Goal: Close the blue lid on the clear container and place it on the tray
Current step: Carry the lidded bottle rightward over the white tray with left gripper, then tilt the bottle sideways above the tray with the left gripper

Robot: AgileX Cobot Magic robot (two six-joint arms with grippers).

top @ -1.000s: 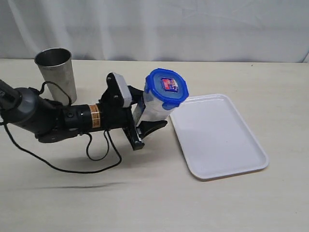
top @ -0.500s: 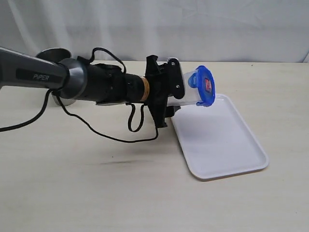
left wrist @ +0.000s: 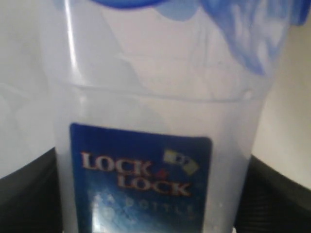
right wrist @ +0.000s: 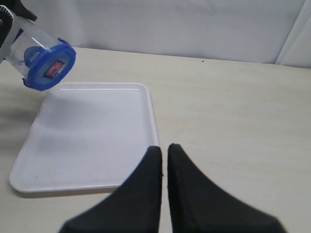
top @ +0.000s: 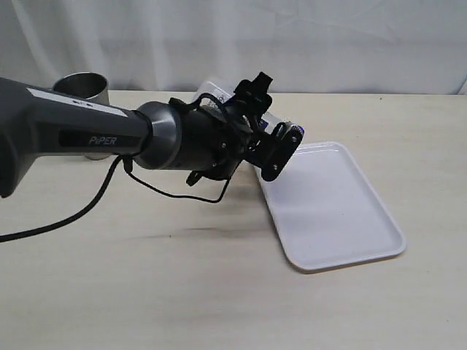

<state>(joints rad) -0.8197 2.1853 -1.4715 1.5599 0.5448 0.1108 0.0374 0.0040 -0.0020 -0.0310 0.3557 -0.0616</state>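
Canister (left wrist: 155, 111) of clear plastic, tall and narrow, blue printed label on its smooth wall; pinched at both sides between the black fingers (left wrist: 274, 194) of the left gripper (top: 281, 148); held off the pale table (right wrist: 233, 111), tipped nearly onto its side; round bright-blue lid (right wrist: 51, 65) seated on its mouth, snap tabs at the rim, square sticker at centre; lid end by a rounded corner of the flat white tray (right wrist: 87, 141), low-rimmed and glossy; right gripper (right wrist: 164, 154) well apart from the canister, tapered black jaws pressed together, empty; steel tumbler (top: 82, 84) partly hidden behind the left arm.
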